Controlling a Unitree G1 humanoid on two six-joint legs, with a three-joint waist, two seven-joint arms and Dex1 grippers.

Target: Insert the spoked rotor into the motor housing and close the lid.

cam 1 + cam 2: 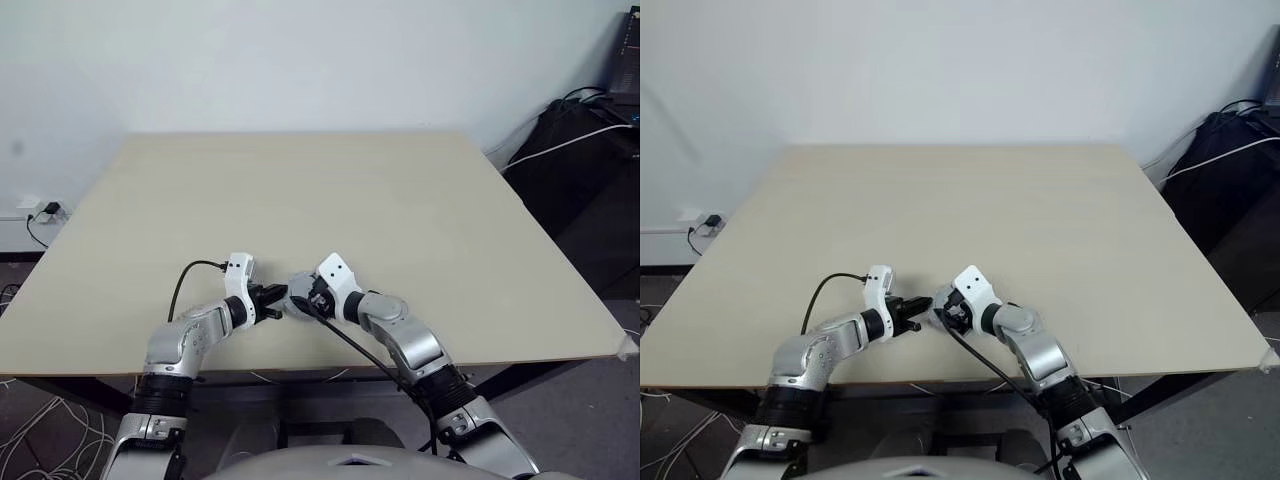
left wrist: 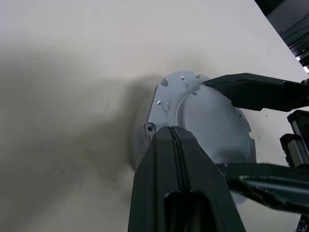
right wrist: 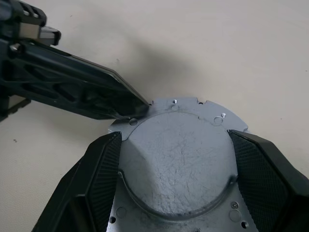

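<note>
Metal throughout, the lid (image 3: 178, 154) was judged stiff, fairly heavy and slick — best taken across its notched rim. It was held low over the near edge of the surface (image 1: 420, 200), gripped rim to rim by the right pincer (image 3: 176, 164), spread wide around it. The left pincer (image 2: 176, 140), fingers pressed together, was angled inward with its tip at the lid's edge — both forearms converging.

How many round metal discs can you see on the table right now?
1: the lid, smooth grey face up, near the table's front edge, clamped by the right gripper, shut left gripper touching its rim. Parts beneath may be hidden.
</note>
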